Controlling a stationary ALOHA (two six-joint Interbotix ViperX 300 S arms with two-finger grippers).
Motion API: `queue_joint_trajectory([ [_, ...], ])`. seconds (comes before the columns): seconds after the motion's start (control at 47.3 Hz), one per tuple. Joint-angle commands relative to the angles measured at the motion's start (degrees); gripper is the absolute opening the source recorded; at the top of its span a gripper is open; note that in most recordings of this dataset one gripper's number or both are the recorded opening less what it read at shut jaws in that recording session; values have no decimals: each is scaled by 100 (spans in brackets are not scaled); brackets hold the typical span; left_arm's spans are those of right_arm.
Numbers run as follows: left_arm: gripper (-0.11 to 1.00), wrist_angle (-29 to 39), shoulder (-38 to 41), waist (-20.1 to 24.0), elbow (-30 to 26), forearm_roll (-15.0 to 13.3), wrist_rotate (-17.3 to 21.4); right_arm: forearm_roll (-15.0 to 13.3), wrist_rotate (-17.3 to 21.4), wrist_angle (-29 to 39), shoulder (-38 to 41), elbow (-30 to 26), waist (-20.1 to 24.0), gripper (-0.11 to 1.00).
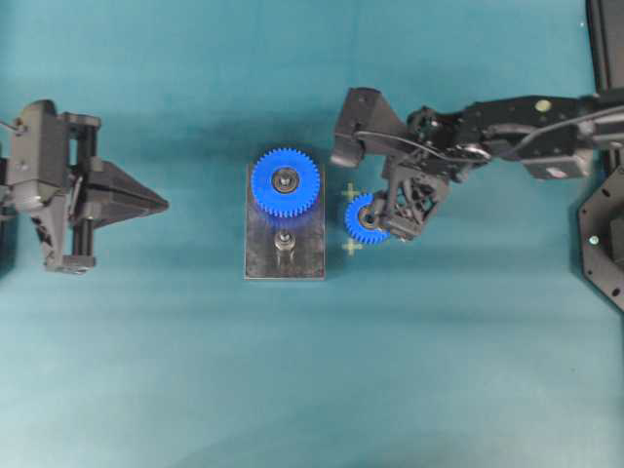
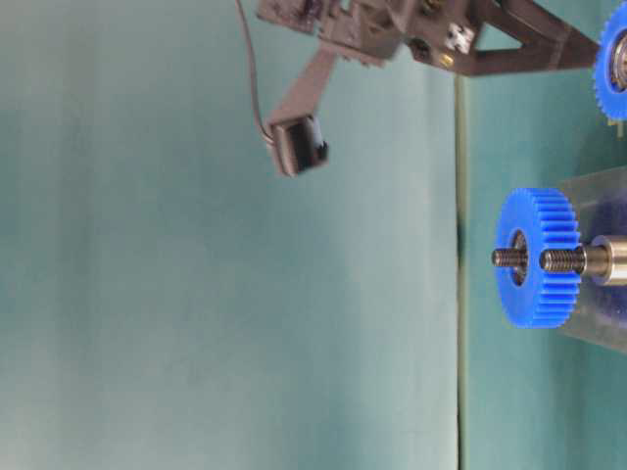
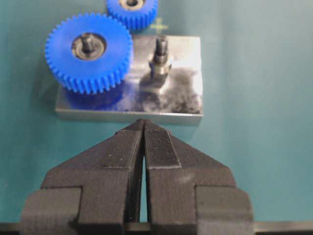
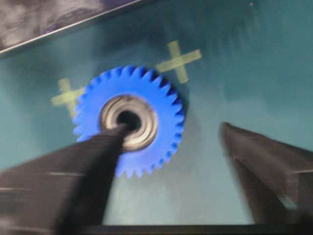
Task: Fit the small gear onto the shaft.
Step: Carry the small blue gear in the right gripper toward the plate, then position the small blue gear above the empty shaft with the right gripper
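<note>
The small gear (image 1: 365, 218) is bright blue with a silver bearing and lies flat on the teal table between two yellow crosses, right of the plate. My right gripper (image 1: 388, 226) hangs over it, open. In the blurred right wrist view one fingertip (image 4: 115, 137) reaches the small gear's (image 4: 164, 103) bearing hole, and the other finger stands well off to the right of the gear. The shaft (image 1: 284, 240) stands bare on the grey plate (image 1: 292, 268); the left wrist view shows the shaft (image 3: 161, 51) too. My left gripper (image 1: 166, 205) is shut and empty, left of the plate.
A larger blue gear (image 1: 286, 181) sits on its own peg at the plate's far end, next to the shaft. The left gripper's (image 3: 144, 122) tips point at the plate's (image 3: 186, 100) near edge. Black equipment (image 1: 604, 234) stands at the right border.
</note>
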Motion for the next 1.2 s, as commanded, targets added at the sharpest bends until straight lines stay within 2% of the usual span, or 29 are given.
queue_joint_trajectory([
  [0.0, 0, -97, 35, 18, -141, 9, 18, -9, 62, -18, -9, -149, -26, 87],
  [0.38, 0, -299, 220, 35, -149, 18, 9, 9, 70, 18, 290, -237, 26, 86],
  [0.655, 0, -466, 431, 35, -193, 18, 9, 9, 62, 404, 501, -396, 26, 83],
  [0.739, 0, -510, 492, 35, -202, 18, 18, 18, 70, 483, 492, -431, 35, 73],
  [0.887, 0, -598, 563, 35, -202, 18, 9, 9, 79, 633, 448, -466, 105, 36],
  [1.183, 0, -633, 571, 35, -202, 18, 9, 18, 308, 703, 114, -703, 272, 35],
])
